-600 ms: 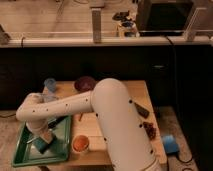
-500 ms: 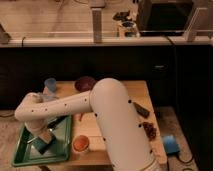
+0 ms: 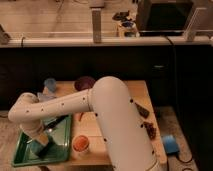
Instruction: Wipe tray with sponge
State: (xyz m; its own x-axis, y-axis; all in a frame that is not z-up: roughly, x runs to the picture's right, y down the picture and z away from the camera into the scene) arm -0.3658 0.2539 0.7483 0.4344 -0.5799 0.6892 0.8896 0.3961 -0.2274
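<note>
The green tray (image 3: 22, 154) lies at the front left corner of the wooden table. My white arm reaches from the lower middle of the view out to the left and bends down into the tray. My gripper (image 3: 42, 145) points down at the tray's floor, in its middle. A small teal block (image 3: 35, 143) shows just at the gripper's left side, low on the tray. It looks like the sponge, and most of it is hidden by the gripper.
A white cup with orange filling (image 3: 80, 144) stands just right of the tray. A dark utensil (image 3: 58, 122) lies on the tray's far part. A light-blue cup (image 3: 50, 84) and a dark bowl (image 3: 85, 82) stand at the back. Dark items (image 3: 142, 110) lie at the table's right edge.
</note>
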